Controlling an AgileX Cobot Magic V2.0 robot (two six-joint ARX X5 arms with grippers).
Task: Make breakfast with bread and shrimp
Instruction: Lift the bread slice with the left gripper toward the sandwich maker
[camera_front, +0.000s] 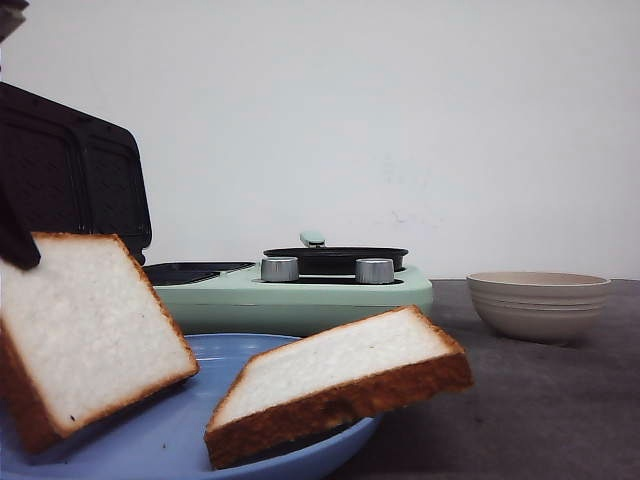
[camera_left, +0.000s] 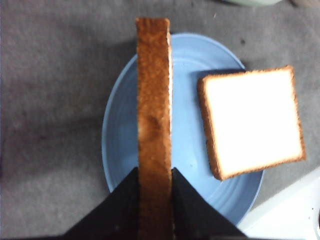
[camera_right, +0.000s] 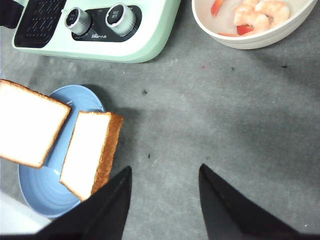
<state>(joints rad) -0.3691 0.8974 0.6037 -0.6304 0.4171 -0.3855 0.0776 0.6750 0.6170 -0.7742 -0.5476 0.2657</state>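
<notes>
Lifted bread slice (camera_left: 154, 125) pinched edge-on by the left gripper (camera_left: 154, 200) above the blue plate (camera_left: 117, 150).
Thin crust grip may slip, dropping it; right gripper (camera_right: 162, 192) hangs open, empty.

A blue plate (camera_front: 330, 452) fills the lower left of the front view, resting on a grey table surface (camera_front: 540, 400). Behind it, across the middle of the frame, sits a mint-green breakfast maker (camera_front: 300, 295) with two silver knobs (camera_front: 279, 269) on its front edge. Its dark ridged lid (camera_front: 70, 170) stands open at the left edge, above a black grill plate (camera_front: 190, 270). A small black pan (camera_front: 335, 258) with a pale green handle sits on the appliance's right half. At the right, apart from the appliance, is a beige ribbed bowl (camera_front: 538, 305). A plain white wall (camera_front: 400, 120) fills the background.
</notes>
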